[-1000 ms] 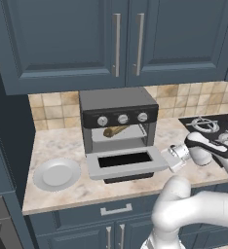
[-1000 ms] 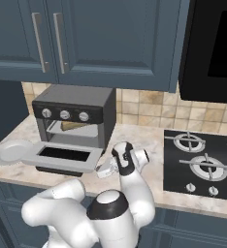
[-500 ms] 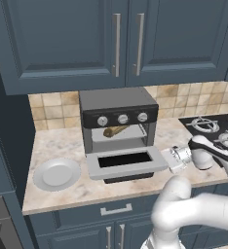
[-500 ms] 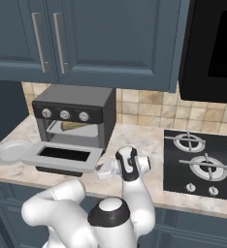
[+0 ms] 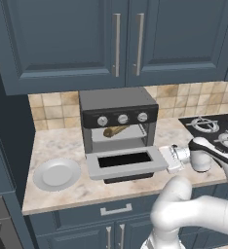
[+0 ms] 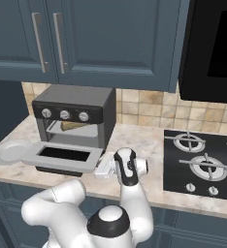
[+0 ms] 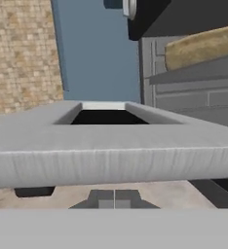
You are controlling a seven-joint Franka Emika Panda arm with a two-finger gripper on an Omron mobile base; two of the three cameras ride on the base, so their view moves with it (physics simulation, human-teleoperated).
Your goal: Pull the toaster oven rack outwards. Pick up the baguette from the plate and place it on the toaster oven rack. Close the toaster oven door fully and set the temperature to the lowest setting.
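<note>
I see the baguette [image 5: 115, 131] lying on the rack [image 5: 120, 134] inside the toaster oven [image 5: 118, 118], under the black knob strip. The toaster oven door [image 5: 125, 162] hangs flat open toward me, its dark window facing up. From the oven, the empty plate [image 5: 56, 174] sits on the counter [image 5: 62, 144] at about 8 o'clock, just beside the door's left end. My gripper [image 5: 167, 158] is clenched on nothing, fingers pressed together, at the door's right end at about 4 o'clock from the oven; whether it touches the edge I cannot tell. In the hand view the fingertips [image 7: 114, 199] sit just below the door's pale edge. The gas hob [image 5: 216, 133] lies at 3 o'clock.
</note>
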